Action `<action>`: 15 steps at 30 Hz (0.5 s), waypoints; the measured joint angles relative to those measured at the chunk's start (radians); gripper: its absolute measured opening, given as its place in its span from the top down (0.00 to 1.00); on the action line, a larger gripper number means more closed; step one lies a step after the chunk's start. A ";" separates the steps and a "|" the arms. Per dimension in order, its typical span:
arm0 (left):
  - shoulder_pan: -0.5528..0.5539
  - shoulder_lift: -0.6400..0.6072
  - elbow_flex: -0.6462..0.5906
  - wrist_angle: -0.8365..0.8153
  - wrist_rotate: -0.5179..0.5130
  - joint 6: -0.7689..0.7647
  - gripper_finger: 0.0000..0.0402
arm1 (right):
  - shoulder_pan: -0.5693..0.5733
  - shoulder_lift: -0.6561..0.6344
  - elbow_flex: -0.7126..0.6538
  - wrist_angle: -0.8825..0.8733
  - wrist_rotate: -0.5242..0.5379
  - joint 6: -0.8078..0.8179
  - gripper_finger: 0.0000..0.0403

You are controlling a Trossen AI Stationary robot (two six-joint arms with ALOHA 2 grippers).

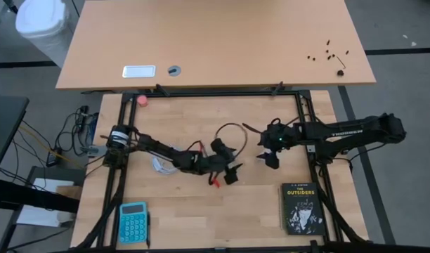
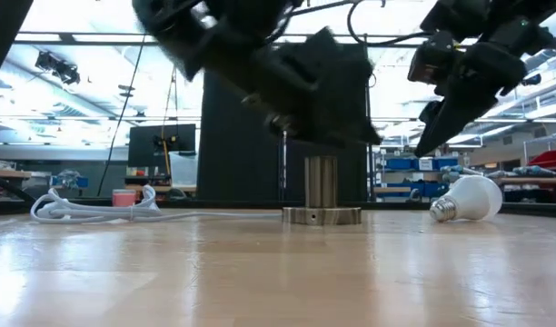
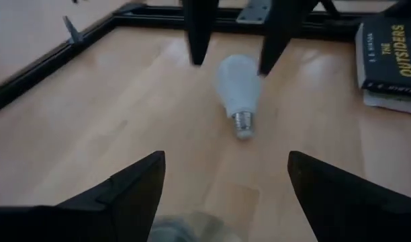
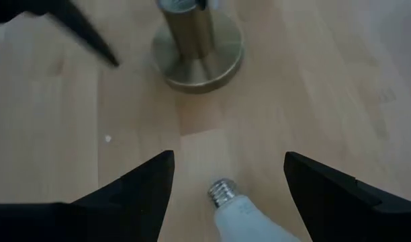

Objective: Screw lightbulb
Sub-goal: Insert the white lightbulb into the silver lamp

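Hovering open right end effector above lightbulb

From above I see my wooden work surface bordered by a black frame. Beyond it stands a second, lighter desk carrying a white label plate, a round grommet and some small dark screws. A white bin sits on the grey floor at its corner, and cables trail beside the frame. Looking level across, I see ceiling light strips, a dark monitor and blue storage bins on distant shelving.
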 joint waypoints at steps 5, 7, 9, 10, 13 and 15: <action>0.008 0.037 0.211 -0.248 0.066 0.039 0.20 | -0.012 -0.026 0.017 -0.033 0.093 0.063 0.27; 0.012 0.065 0.279 -0.274 0.127 0.078 0.20 | -0.012 -0.040 0.033 -0.073 0.172 0.089 0.27; 0.019 0.105 0.347 -0.292 0.166 0.104 0.20 | -0.012 -0.057 0.049 -0.127 0.259 0.134 0.27; 0.024 0.129 0.375 -0.309 0.182 0.106 0.20 | -0.012 -0.064 0.058 -0.157 0.301 0.157 0.27; 0.031 0.203 0.447 -0.335 0.224 0.109 0.20 | -0.012 -0.086 0.069 -0.234 0.420 0.206 0.27; 0.031 0.237 0.479 -0.336 0.226 0.130 0.20 | -0.012 -0.103 0.069 -0.254 0.487 0.223 0.27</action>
